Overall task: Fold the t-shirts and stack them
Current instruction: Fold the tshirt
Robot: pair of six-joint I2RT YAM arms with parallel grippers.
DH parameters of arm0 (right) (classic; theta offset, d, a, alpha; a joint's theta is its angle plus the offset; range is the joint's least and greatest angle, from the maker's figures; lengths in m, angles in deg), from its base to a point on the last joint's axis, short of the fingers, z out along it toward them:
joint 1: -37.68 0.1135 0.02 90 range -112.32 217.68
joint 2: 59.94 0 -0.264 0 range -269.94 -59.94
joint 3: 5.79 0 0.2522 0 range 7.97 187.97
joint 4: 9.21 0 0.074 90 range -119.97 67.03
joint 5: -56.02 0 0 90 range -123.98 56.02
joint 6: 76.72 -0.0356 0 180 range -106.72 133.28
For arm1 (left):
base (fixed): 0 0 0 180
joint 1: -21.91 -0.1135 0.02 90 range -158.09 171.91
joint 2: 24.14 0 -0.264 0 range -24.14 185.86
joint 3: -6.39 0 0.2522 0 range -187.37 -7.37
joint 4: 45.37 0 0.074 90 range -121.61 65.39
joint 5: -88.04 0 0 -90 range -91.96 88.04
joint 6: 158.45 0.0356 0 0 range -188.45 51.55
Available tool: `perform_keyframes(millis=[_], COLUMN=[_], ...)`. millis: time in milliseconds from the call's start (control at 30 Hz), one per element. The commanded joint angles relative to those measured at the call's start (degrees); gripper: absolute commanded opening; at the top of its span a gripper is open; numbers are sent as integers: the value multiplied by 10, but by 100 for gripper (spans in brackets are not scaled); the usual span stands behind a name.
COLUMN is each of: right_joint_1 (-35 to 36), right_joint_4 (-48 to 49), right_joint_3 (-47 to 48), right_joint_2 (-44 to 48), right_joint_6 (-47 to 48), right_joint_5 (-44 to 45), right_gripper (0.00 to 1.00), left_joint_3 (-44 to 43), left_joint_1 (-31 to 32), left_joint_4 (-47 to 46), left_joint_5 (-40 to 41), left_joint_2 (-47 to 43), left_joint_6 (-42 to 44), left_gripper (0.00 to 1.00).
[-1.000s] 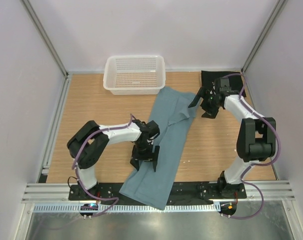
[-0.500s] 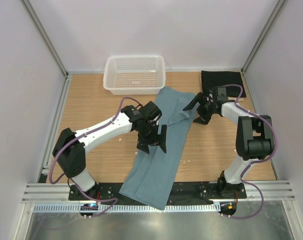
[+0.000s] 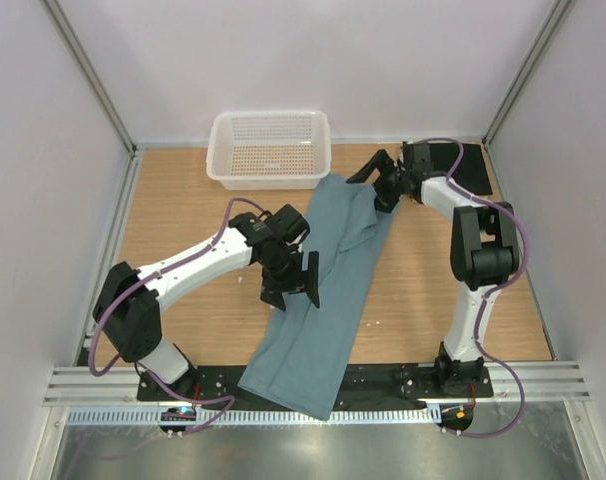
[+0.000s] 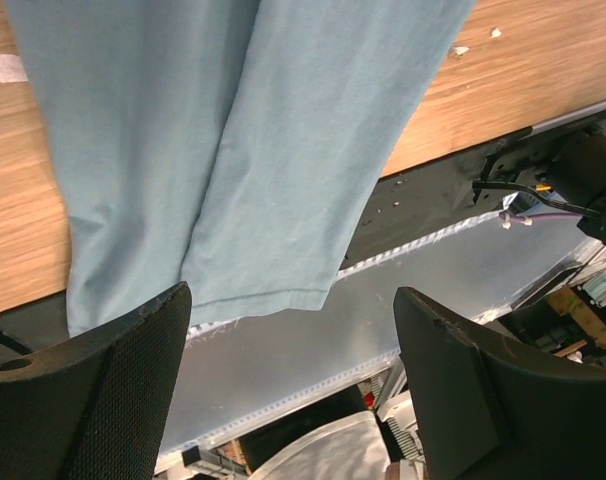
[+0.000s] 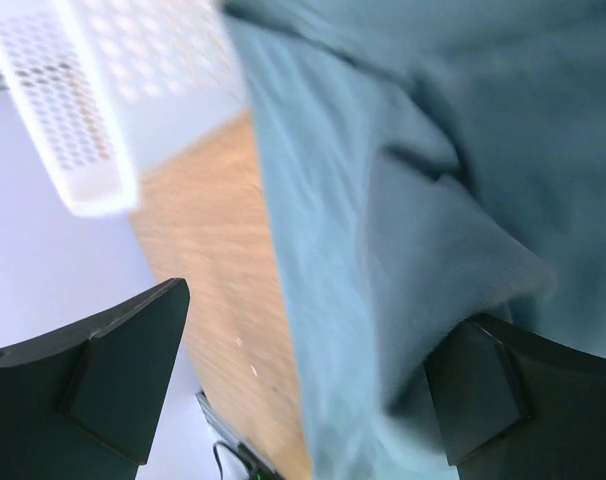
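The teal t-shirt [image 3: 328,300] looks soft, light and limp, so pinch it at its edge corners. Your left tool [image 3: 291,292] and right tool [image 3: 376,185] stand spread, holding nothing.

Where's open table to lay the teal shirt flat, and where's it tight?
Bare wooden table lies left of the dusty teal-blue cotton t-shirt, nearer than the white plastic mesh basket; another patch lies between shirt and right arm. Tight at the far right corner: black t-shirt and right end effector.
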Motion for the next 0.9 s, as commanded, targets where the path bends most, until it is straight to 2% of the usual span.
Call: perform_keyframes(millis=[0, 33, 67, 167, 233, 400, 567, 733, 867], right_joint_1=[23, 25, 27, 26, 15, -9, -8, 11, 13], right_joint_4=[39, 16, 1, -19, -85, -149, -147, -123, -131], right_joint_3=[116, 182, 199, 213, 224, 179, 102, 48, 33], right_joint_2=[-70, -82, -84, -61, -54, -22, 5, 17, 15], right_joint_6=[-17, -12, -4, 50, 93, 160, 201, 222, 233], right_joint_5=[-19, -24, -29, -31, -27, -4, -23, -26, 0], right_gripper=[100, 100, 100, 100, 100, 100, 100, 100, 97], left_joint_3=[5, 6, 7, 16, 26, 27, 25, 31, 47], left_joint_1=[-8, -10, -11, -13, -20, -30, -49, -100, -146], left_joint_4=[5, 3, 3, -1, -9, -12, -2, -4, -17], left_joint_5=[6, 3, 5, 23, 23, 33, 76, 103, 69], left_joint_2=[-37, -40, -44, -58, -60, -47, -48, -96, -111], left_joint_6=[-2, -2, 3, 6, 8, 18, 19, 14, 15], left_gripper=[83, 83, 84, 85, 85, 85, 83, 79, 76])
